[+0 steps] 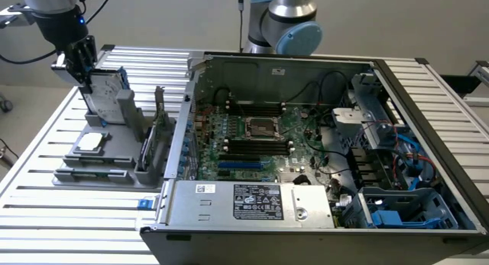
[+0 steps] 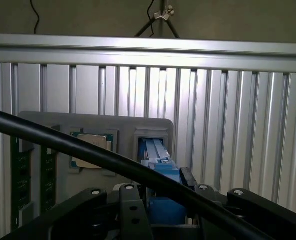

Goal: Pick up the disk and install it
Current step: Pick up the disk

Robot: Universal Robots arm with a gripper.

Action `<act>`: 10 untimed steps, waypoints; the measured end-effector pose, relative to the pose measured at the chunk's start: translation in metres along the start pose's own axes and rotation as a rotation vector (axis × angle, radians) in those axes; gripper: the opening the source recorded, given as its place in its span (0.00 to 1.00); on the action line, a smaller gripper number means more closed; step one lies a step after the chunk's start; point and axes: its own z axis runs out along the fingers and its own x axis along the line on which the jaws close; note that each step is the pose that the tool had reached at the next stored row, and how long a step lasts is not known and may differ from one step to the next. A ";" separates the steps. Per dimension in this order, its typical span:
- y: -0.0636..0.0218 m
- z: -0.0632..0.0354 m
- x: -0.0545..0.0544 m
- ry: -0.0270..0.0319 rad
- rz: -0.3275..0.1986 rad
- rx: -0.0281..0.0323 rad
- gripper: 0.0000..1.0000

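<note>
A black cable (image 2: 113, 162) crosses the disk (image 2: 160, 160), whose lower part sits hidden in its grey holder (image 1: 114, 113)

A plain pale grey wall (image 1: 168, 19) stands behind a wide table (image 1: 68, 230) topped with ribbed aluminium slats. Soft, even light brightens the slats at the exterior view's left, where a strip of grey floor (image 1: 15, 127) shows past the table's edge.

Disk (image 1: 113, 84) silver metal, blue plastic frame; table (image 1: 61, 230) ribbed matt aluminium.
</note>
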 end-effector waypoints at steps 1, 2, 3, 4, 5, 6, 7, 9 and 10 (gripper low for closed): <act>0.0000 0.0000 0.000 0.0000 0.000 0.0000 0.41; 0.0000 0.0000 0.000 0.0001 0.000 -0.0001 0.41; 0.0000 0.0000 0.000 0.0001 0.001 -0.0001 0.39; 0.0000 0.0000 0.000 -0.0001 0.002 0.0000 0.34; 0.0000 0.0000 0.000 -0.0001 0.003 0.0000 0.34; 0.0000 0.0000 0.000 -0.0001 0.003 -0.0001 0.34; 0.0000 0.0000 0.000 -0.0001 0.004 -0.0001 0.34; 0.0001 0.0000 0.001 0.0000 0.006 -0.0003 0.34; 0.0001 0.0000 0.001 -0.0002 0.006 -0.0003 0.33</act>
